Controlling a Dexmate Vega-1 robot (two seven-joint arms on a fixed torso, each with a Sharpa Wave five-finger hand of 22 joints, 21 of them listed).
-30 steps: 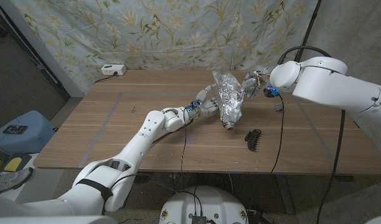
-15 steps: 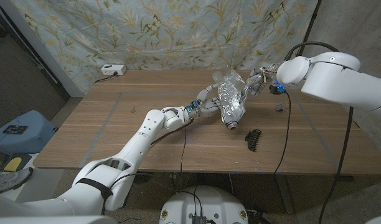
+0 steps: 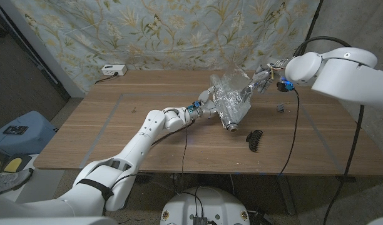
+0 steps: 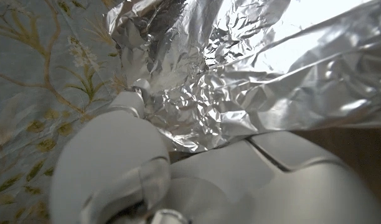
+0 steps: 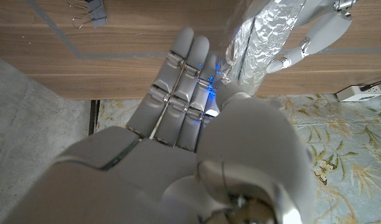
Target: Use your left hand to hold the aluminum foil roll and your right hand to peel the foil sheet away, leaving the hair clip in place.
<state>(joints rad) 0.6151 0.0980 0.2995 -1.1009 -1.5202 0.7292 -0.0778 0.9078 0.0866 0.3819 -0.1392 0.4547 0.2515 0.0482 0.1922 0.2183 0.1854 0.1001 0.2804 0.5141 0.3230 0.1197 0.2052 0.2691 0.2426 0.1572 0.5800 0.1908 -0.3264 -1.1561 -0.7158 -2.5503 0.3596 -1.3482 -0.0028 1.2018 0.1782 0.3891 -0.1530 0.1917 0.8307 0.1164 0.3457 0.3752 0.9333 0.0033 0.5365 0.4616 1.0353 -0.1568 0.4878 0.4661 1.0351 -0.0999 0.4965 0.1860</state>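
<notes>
A floral cloth hangs behind our wooden worktop (image 3: 116, 119). Near its far edge our left hand (image 3: 204, 103) grips the crinkled aluminum foil roll (image 3: 232, 109); our right hand (image 3: 261, 80) pinches the shiny foil sheet (image 3: 232, 81). A black hair clip (image 3: 255, 139) lies beside the roll, toward the front edge.
</notes>
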